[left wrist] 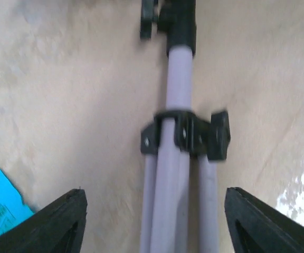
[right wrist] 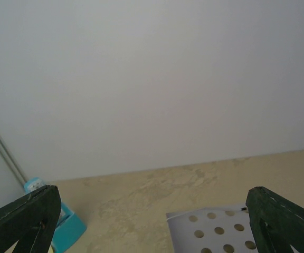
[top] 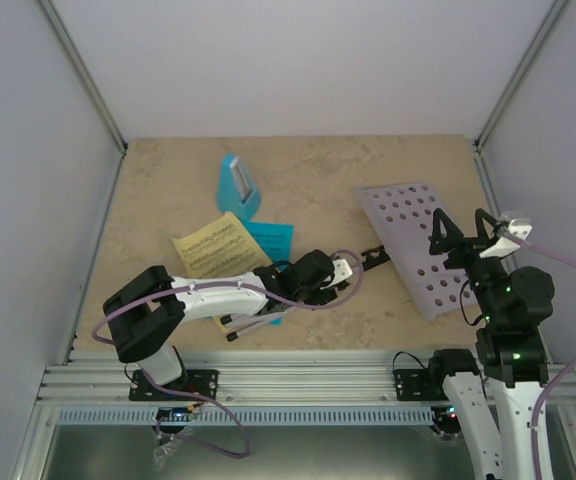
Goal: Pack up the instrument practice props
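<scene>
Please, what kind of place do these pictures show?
Probably a robot test cell in a laboratory, not a home or music room: plain white panel walls close in a stone-patterned table, and the left arm and right arm are bolted to an aluminium rail at its near edge.

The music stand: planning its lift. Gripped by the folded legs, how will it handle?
Probably stiff: the music stand has rigid-looking tube legs. Likely end-heavy, its broad holed desk far from them, so it may swing. Smooth tubes might twist.

the lilac music stand [top: 413, 245] lies flat on the worktop [top: 308, 160], its holed desk toward the right. the blue metronome [top: 238, 187] sits just behind the touching yellow sheet [top: 211, 245] and cyan sheet [top: 271, 238].
</scene>
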